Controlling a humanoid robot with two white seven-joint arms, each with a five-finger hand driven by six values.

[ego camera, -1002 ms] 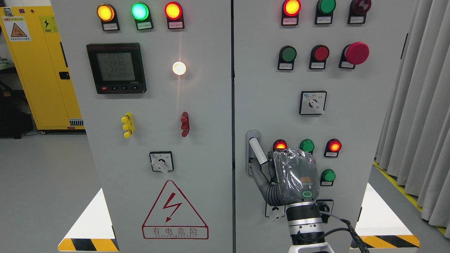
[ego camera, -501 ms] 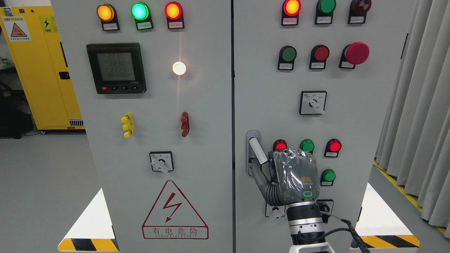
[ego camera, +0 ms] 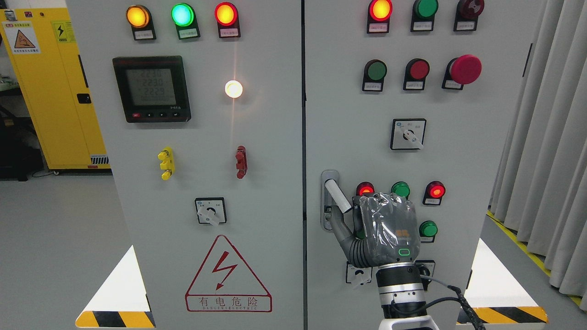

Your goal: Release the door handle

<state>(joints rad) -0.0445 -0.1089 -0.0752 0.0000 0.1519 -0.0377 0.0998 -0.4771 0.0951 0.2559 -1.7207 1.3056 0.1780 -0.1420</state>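
Where you look at the lower left of the right-hand cabinet door, these lines give you the scene from the handle outward.

Door handle (ego camera: 336,194): a pale lever swung out from its grey recessed plate, slanting down to the right, close to the seam between the two doors.

Right hand (ego camera: 383,231): it comes up from the bottom edge right of the middle, grey glove under clear wrap, back of the hand toward you. Its knuckles sit just beside the lever's lower end.

Grip: you cannot tell whether the fingers curl round the lever or merely lie against it, since the back of the hand hides them; only the thumb (ego camera: 340,228) shows, stretched up toward the plate below the lever.

Left hand: you will not find it in the view.

Near the hand: a lit red lamp (ego camera: 365,189), a green button (ego camera: 400,189) and another lit red lamp (ego camera: 434,190) in a row just above the knuckles; a second green button (ego camera: 428,228) to the right of the hand.

Further up that door: a rotary selector switch (ego camera: 408,134) and a big red mushroom button (ego camera: 465,69).

Left door: a digital meter (ego camera: 152,89), a glowing white lamp (ego camera: 233,89) and a red triangular warning sign (ego camera: 228,275).

Far left: a yellow cabinet (ego camera: 50,91).
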